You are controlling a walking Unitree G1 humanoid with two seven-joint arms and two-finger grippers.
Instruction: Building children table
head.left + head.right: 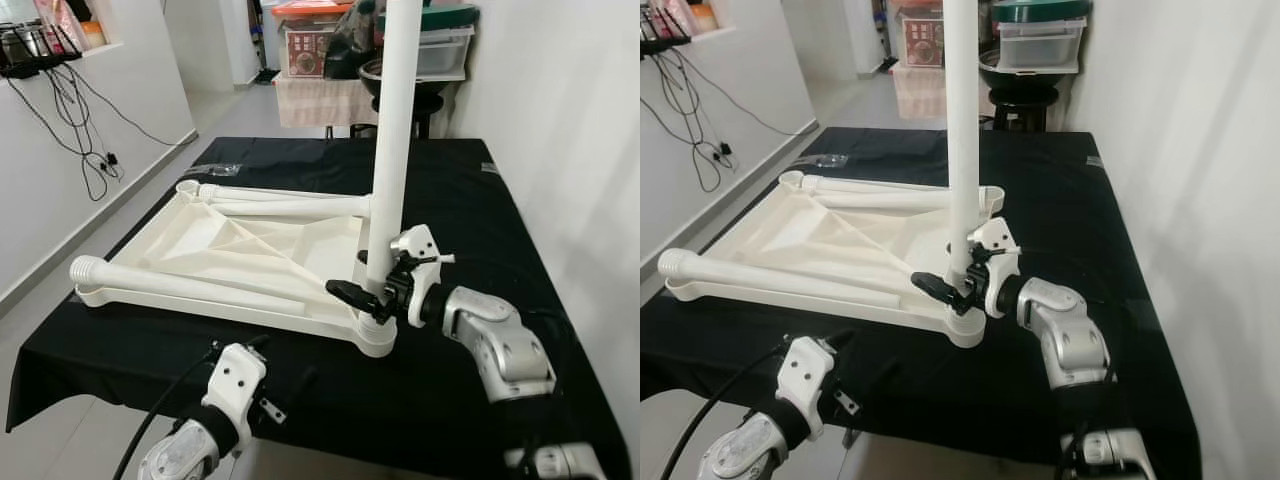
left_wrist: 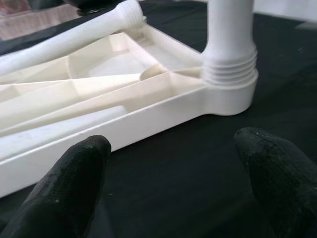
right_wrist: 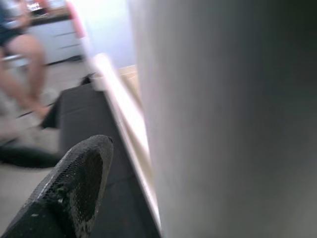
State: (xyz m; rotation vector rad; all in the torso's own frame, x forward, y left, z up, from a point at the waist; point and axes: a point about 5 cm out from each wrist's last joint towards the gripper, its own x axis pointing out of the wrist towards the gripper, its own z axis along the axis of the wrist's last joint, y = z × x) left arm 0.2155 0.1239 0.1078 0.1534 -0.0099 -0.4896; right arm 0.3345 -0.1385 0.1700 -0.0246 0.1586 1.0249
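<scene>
While it lies upside down on the black-draped bench (image 1: 470, 200), the scene reads as follows.

Tabletop: the white plastic children's tabletop (image 1: 240, 250) sits centre-left of the frame, ribbed underside up.

Standing leg: one white table leg (image 1: 392, 150) rises upright from the corner socket (image 1: 378, 335) at the tabletop's lower right corner, its top passing out of the upper edge.

Loose legs: one leg (image 1: 170, 283) lies along the lower edge of the tabletop, two more legs along its upper edge.

Right gripper (image 1: 372, 293): centre-right of the frame, its black fingers stand open around the standing leg just above the socket.

Left gripper (image 2: 173, 183): lower left of the frame, fingers spread wide over the black cloth, near the tabletop's edge, touching nothing.

Background: storage boxes (image 1: 315, 40) at upper centre, cables (image 1: 70, 110) on the wall at upper left.
</scene>
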